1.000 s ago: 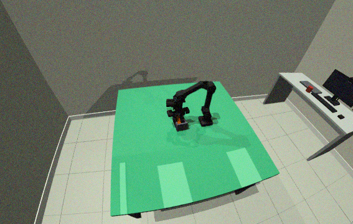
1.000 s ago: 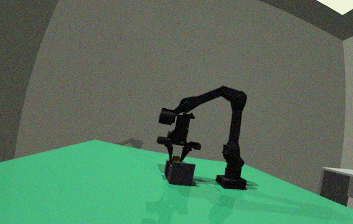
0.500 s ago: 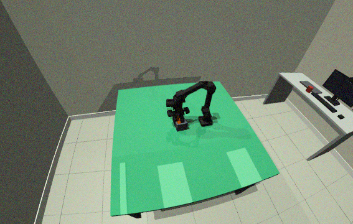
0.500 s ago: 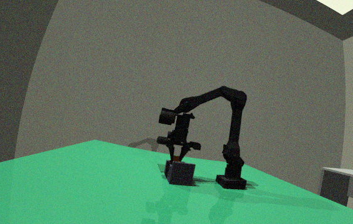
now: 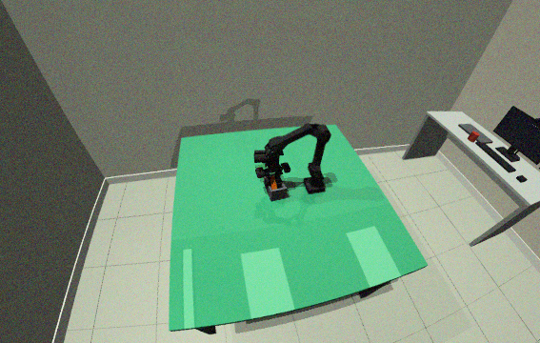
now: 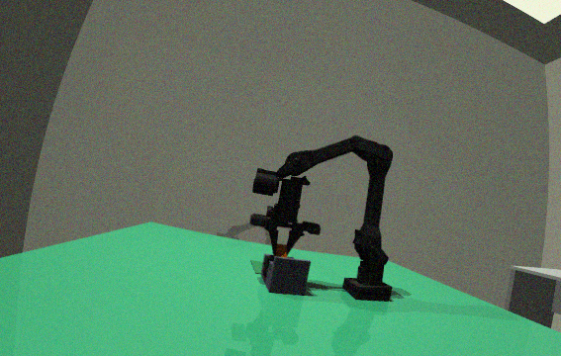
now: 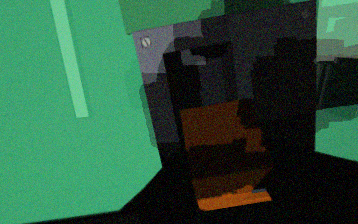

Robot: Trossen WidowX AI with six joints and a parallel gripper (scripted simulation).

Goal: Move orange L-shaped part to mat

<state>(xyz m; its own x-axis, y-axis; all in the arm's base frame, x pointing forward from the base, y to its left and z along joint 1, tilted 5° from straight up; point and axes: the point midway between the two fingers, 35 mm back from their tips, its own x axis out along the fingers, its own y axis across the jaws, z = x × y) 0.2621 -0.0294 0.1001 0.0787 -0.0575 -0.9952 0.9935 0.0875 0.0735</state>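
Note:
The orange part (image 5: 273, 182) (image 6: 281, 250) (image 7: 211, 125) is tilted, its raised end standing above the grey tray (image 5: 277, 195) (image 6: 290, 277) (image 7: 155, 57). Its lower end is down in the pocket, where shadow hides the contact. My gripper (image 5: 273, 181) (image 6: 281, 254) (image 7: 218, 149) points down at the tray and is shut on the raised end, one finger on each side. In the wrist view the fingers are black shapes at the bottom, with the bright orange end between them. The green mat (image 6: 256, 267) (image 7: 165, 15) shows in part behind the tray.
The arm's base (image 5: 314, 185) (image 6: 367, 289) stands on the green table (image 5: 222, 214) (image 6: 161, 307) to the right of the tray. The tray's top lies close below the fingertips. A white desk (image 5: 493, 157) with monitors stands farther right, off the table.

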